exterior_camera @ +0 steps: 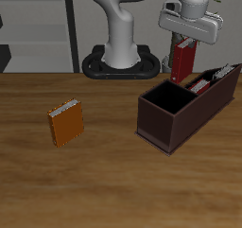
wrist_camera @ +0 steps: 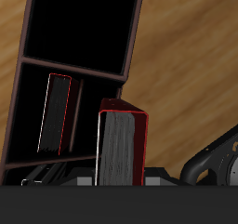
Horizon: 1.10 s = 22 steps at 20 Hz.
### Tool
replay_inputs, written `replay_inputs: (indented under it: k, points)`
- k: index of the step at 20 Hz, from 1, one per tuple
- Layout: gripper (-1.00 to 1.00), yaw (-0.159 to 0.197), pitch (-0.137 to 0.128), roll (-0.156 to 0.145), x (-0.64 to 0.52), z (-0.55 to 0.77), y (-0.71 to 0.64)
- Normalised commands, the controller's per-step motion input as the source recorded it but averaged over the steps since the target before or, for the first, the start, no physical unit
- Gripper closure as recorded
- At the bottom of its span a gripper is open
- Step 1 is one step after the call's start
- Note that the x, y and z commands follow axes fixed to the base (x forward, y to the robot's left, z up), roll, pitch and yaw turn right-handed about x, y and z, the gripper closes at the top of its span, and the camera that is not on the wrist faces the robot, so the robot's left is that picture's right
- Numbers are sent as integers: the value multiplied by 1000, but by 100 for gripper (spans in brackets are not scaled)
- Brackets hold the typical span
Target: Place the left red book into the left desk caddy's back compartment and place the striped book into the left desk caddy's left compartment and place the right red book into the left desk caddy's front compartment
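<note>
Fingers of the gripper [exterior_camera: 185, 44] are clamped on a red book [exterior_camera: 181, 59], which hangs upright below them, long axis vertical, just by one long side of the left desk caddy [exterior_camera: 161, 126]; which of the two red books this is I cannot tell for certain, though its length suggests the right red book; in the wrist view its pale page edges [wrist_camera: 119, 149] face the camera, and it sits beside the caddy's wall rather than over a slot, so the coming move turns on carrying it sideways over the right opening; the large square compartment [wrist_camera: 84, 23] is empty; a narrower slot already holds a red-edged book [wrist_camera: 56, 114]; another slot shows the striped book [exterior_camera: 214, 78]; an orange book [exterior_camera: 66, 124] lies well apart on the table [exterior_camera: 104, 184].
</note>
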Motion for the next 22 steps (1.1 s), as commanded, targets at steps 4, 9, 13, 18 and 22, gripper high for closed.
replay_inputs:
  k: [4, 9, 13, 18, 22]
  points:
    - [100, -28, -13, 3, 94, 88, 47]
    - [100, -11, -11, -5, 101, 27, 71]
    - [100, -3, 6, -3, 127, -11, 60]
    - [100, 0, 15, 2, 119, -62, 20]
    - [100, -12, 7, -11, 85, -6, 2]
